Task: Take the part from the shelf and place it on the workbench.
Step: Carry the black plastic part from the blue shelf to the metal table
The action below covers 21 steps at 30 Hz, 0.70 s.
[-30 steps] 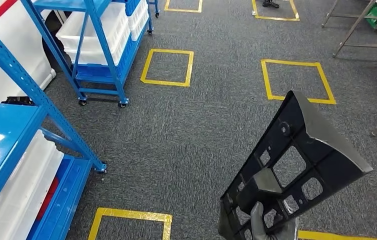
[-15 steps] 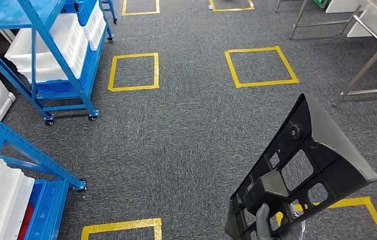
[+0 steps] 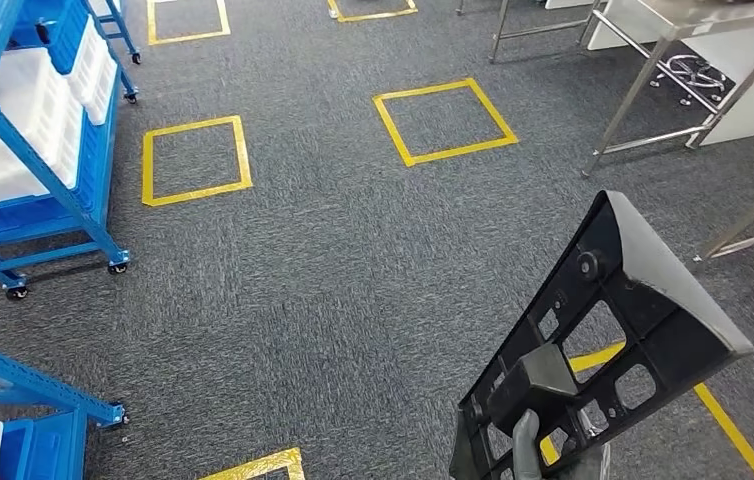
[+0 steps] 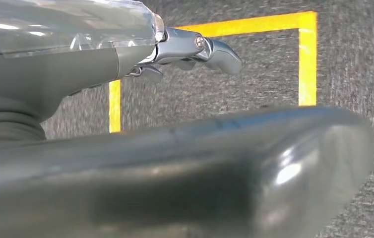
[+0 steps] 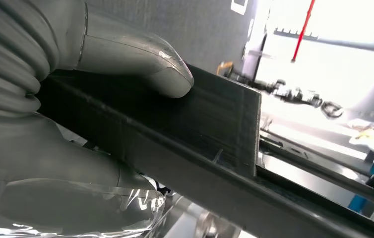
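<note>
Gripping the black part (image 3: 608,330), the right robot hand (image 3: 538,455) clasps its lower end.

Right robot hand (image 3: 543,455) at bottom edge of the head view, right of centre, mostly cut off by the frame; grey fingers curled up around the lower end of the black part (image 3: 603,330), gripping it. Right wrist view: thick grey thumb (image 5: 135,57) pressed flat on one face of the part, ribbed grey cover at frame left. Left robot hand (image 4: 125,59) in the left wrist view, upper left of frame: fingers (image 4: 215,48) extended and slightly bent, holding nothing.
</note>
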Each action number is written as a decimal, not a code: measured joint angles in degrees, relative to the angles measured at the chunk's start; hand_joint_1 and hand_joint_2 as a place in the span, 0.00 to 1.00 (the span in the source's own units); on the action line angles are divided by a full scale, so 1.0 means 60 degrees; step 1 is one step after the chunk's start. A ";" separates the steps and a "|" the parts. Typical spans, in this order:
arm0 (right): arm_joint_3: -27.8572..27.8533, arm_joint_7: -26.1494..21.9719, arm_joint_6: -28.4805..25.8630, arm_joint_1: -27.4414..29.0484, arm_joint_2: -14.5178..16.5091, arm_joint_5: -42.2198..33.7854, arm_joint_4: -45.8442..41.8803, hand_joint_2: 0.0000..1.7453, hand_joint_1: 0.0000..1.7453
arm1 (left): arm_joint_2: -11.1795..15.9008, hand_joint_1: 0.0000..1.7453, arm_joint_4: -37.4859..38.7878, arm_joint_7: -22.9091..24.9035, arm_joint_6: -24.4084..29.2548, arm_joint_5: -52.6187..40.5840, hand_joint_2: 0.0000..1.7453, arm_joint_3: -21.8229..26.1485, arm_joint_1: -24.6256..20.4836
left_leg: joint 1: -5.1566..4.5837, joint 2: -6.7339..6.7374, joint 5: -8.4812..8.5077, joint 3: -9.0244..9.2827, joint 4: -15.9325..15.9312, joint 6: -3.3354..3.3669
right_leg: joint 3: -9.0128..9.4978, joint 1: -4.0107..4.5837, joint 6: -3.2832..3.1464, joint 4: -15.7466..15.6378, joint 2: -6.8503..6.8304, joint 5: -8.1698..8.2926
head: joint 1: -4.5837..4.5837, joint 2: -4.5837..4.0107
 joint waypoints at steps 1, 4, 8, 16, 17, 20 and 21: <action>0.0000 0.0007 -0.0046 0.0014 0.0002 0.0019 -0.0016 1.00 1.00 | -0.0013 0.00 -0.0001 0.0028 0.0002 -0.0028 0.00 -0.0002 0.0012 | -0.0010 0.0148 0.0032 -0.0009 -0.0034 0.0046 | -0.0235 0.0017 0.0018 0.0501 -0.0340 -0.0310 | 0.0017 0.0000; 0.0000 0.0022 -0.0134 0.0047 0.0005 0.0042 -0.0035 1.00 1.00 | -0.0033 0.00 -0.0002 0.0106 0.0009 -0.0074 0.00 -0.0006 0.0074 | -0.0071 0.0597 0.0040 -0.0040 -0.0042 0.0083 | -0.1019 0.0022 0.0075 0.2193 -0.0828 -0.1047 | 0.0036 0.0001; 0.0000 0.0034 -0.0185 0.0103 0.0006 0.0044 -0.0045 1.00 1.00 | -0.0072 0.00 -0.0002 0.0139 0.0018 -0.0093 0.00 -0.0015 0.0052 | -0.0091 0.1093 -0.0030 0.0033 -0.0039 0.0015 | -0.0125 0.0015 0.0028 0.0683 -0.1226 -0.0217 | 0.0037 0.0001; 0.0000 0.0054 -0.0227 0.0139 0.0100 0.0026 -0.0137 1.00 1.00 | -0.0132 0.00 -0.0002 0.0192 0.0058 -0.0228 0.00 -0.0051 0.0007 | -0.0122 0.0946 -0.0629 -0.0046 0.0597 -0.0369 | 0.0494 0.0040 -0.0438 -0.0600 -0.1123 0.0162 | 0.0006 0.0001; 0.0001 0.0055 -0.0227 0.0143 0.0119 0.0022 -0.0143 1.00 1.00 | -0.0141 0.00 -0.0002 0.0208 0.0061 -0.0237 0.00 -0.0057 0.0021 | -0.0102 0.0663 -0.0958 -0.0312 0.1186 -0.0396 | 0.0479 0.0036 -0.0483 -0.0607 -0.1013 0.0179 | -0.0004 0.0001; 0.0001 0.0055 -0.0228 0.0158 0.0143 0.0016 -0.0141 1.00 1.00 | -0.0161 0.00 -0.0002 0.0249 0.0066 -0.0248 0.00 -0.0064 0.0075 | -0.0088 0.0440 -0.1475 -0.1083 0.2747 -0.0418 | 0.0433 0.0054 -0.0528 -0.0567 -0.0602 0.0196 | -0.0012 0.0001; 0.0000 0.0055 -0.0228 0.0168 0.0148 0.0015 -0.0141 1.00 1.00 | -0.0168 0.00 -0.0002 0.0259 0.0066 -0.0251 0.00 -0.0066 0.0082 | -0.0084 0.0429 -0.1282 -0.1071 0.2665 -0.0411 | 0.0429 0.0056 -0.0527 -0.0541 -0.0454 0.0195 | -0.0012 0.0001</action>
